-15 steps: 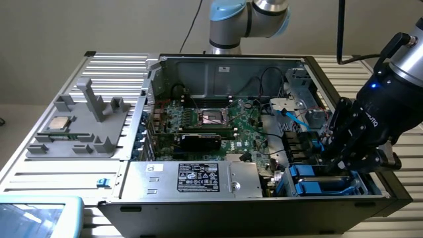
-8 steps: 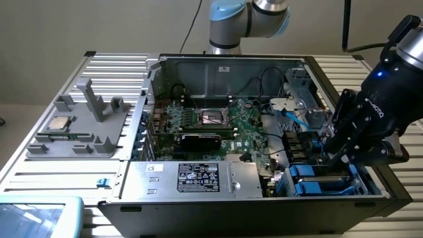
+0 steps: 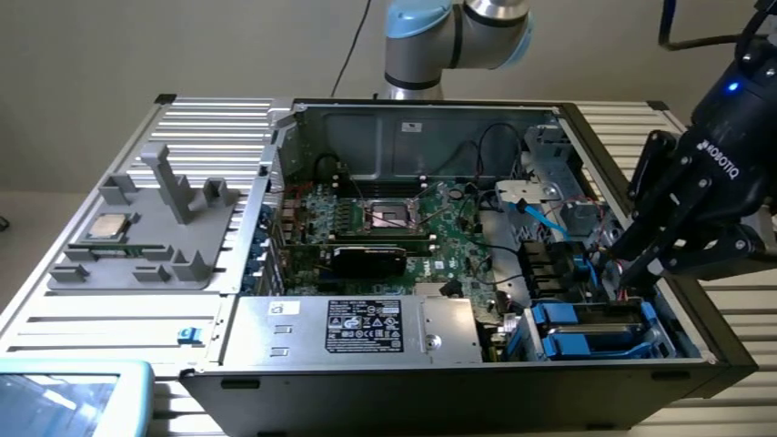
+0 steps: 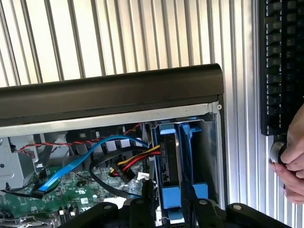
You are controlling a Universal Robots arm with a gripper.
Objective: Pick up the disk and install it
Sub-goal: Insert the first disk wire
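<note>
Gripper [image 3: 621,266] hangs over the drive bay at the exterior view's right. Disk [image 4: 169,161] stands on edge between blue rails [image 4: 190,142] in the computer case [image 3: 401,118]. Fingers straddle it; grip cannot be told. Press squarely along rails, clear of cables [image 4: 137,164].

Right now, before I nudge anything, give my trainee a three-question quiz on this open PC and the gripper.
1. True or false: the gripper hangs over the drive bay at the exterior view's right.
2. What lies on the grey fixture outside the case? A) CPU chip B) fan C) screwdriver
3. What colour are the drive carriers in the bay?

Key: 1 true; 2 A; 3 blue.
</note>
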